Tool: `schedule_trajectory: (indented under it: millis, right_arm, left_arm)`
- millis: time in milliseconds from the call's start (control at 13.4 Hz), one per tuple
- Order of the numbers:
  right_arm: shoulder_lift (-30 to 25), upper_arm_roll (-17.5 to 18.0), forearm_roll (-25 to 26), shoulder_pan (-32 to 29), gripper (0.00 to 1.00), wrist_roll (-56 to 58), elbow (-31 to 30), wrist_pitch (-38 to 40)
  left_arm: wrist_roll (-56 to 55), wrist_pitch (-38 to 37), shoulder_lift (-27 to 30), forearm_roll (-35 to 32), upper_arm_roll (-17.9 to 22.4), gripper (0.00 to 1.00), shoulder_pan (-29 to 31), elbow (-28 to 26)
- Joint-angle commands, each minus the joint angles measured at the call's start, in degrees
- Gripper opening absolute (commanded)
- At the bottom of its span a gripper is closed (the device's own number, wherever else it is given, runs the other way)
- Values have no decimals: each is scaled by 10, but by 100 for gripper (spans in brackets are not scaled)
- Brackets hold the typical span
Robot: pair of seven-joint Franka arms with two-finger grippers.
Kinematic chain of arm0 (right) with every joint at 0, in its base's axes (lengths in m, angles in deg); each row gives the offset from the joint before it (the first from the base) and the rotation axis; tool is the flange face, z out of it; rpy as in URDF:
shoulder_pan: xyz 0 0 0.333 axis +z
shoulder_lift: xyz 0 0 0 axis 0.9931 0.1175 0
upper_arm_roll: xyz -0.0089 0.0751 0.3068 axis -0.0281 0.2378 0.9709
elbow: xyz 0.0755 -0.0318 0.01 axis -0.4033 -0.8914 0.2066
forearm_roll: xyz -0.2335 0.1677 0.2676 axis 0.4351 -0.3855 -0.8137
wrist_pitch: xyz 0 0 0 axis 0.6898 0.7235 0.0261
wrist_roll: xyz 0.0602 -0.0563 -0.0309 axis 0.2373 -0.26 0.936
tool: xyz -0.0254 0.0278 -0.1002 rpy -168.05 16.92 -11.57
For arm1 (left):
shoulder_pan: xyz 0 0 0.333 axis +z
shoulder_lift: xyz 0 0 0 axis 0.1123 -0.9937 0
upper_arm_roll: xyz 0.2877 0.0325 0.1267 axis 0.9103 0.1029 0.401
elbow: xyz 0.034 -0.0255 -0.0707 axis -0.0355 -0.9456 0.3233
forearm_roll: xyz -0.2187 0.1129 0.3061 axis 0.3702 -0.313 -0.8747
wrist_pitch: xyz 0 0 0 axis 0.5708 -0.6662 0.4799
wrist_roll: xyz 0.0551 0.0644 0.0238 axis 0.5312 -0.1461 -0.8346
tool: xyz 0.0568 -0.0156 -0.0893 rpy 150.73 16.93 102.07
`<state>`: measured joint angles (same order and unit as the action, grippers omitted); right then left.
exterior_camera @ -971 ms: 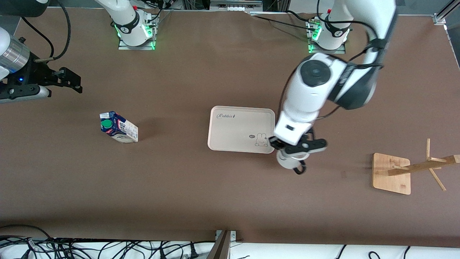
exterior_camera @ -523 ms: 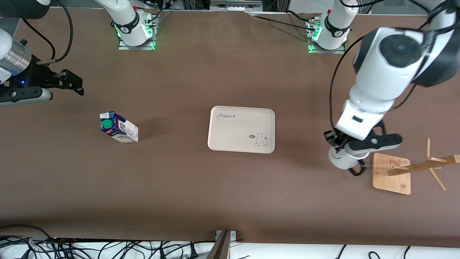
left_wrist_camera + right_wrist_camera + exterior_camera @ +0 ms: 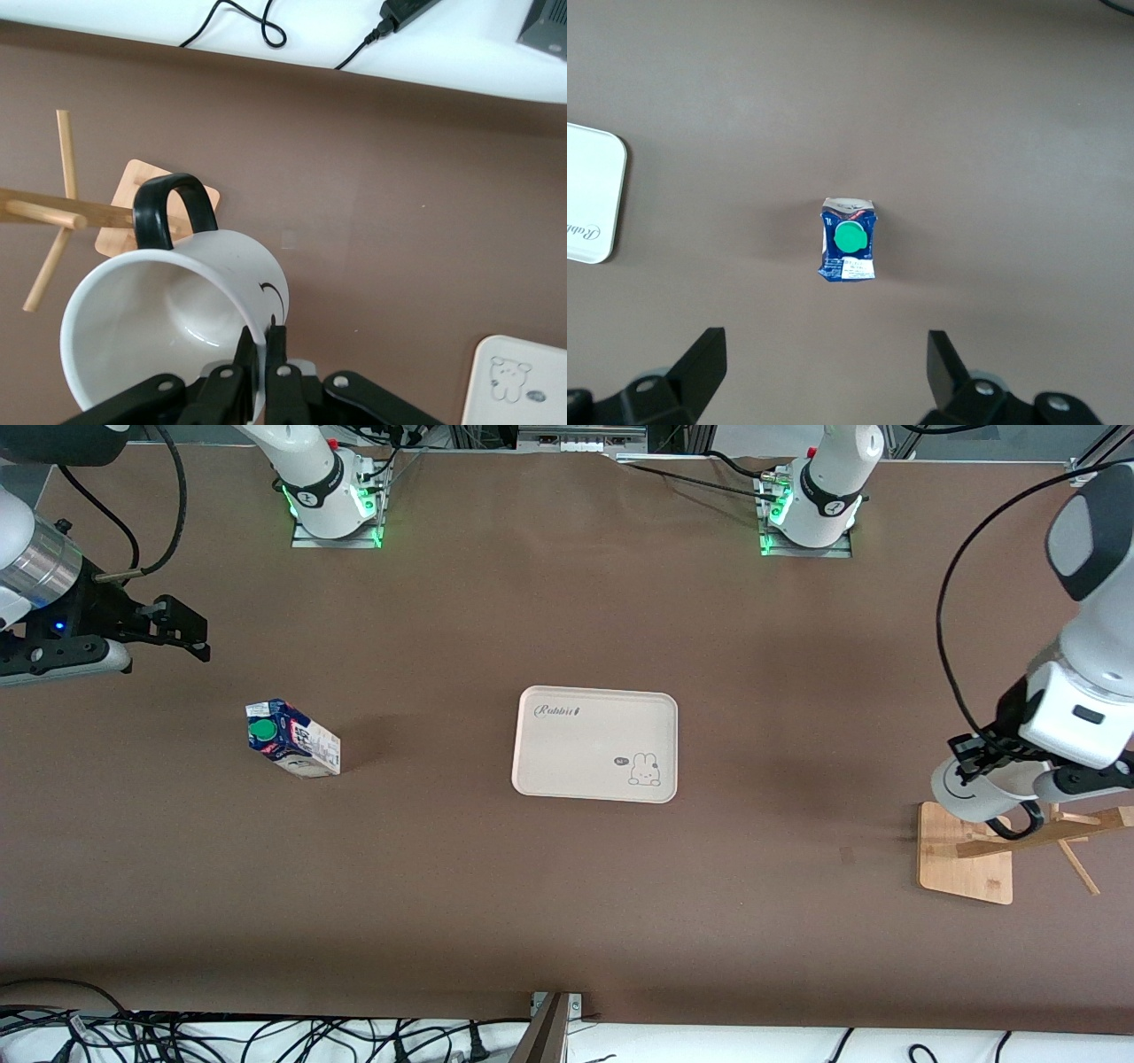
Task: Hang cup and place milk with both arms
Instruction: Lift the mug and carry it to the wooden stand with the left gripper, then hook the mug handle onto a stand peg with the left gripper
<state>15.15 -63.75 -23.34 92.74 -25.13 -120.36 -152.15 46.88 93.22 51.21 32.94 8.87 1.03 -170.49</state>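
Observation:
My left gripper (image 3: 982, 769) is shut on the rim of the cup (image 3: 973, 797), a white mug with a black handle (image 3: 1019, 825). It holds the cup over the wooden rack's base (image 3: 966, 852). In the left wrist view the fingers (image 3: 264, 343) pinch the cup wall (image 3: 159, 336), and the handle (image 3: 173, 208) lies close to a rack peg (image 3: 53, 212). The milk (image 3: 292, 740) stands on the table toward the right arm's end. My right gripper (image 3: 188, 629) is open and empty, up over the table beside the milk. The right wrist view (image 3: 828, 354) shows the milk (image 3: 849, 252) below.
A beige tray (image 3: 594, 735) with a rabbit print lies mid-table; it also shows in the right wrist view (image 3: 589, 195) and the left wrist view (image 3: 523, 381). The rack's slanted post (image 3: 1041, 834) and pegs reach toward the table's end. Cables lie along the near edge.
My left arm has carried the cup from beside the tray to over the rack at the left arm's end. The right gripper has barely shifted. The milk has not moved.

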Motion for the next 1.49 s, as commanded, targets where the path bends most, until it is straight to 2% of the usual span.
schedule_trajectory:
  millis: [0,299,1270,1345,1420]
  right_arm:
    - [6,1,11,12,100,0,14,4]
    - [6,1,11,14,100,0,15,4]
    - [6,1,11,20,100,0,15,-2]
    - [6,1,11,21,100,0,14,-9]
    - [5,2,10,22,100,0,14,-10]
  left_arm:
    - [79,3,-5,24,-5,2,18,-4]
    - [99,1,-8,48,-4,2,43,-6]
    - [192,-6,-21,54,-6,2,110,-14]
    - [193,-6,-24,67,-5,7,113,-14]
    - [192,-8,-24,70,-5,40,118,-15]
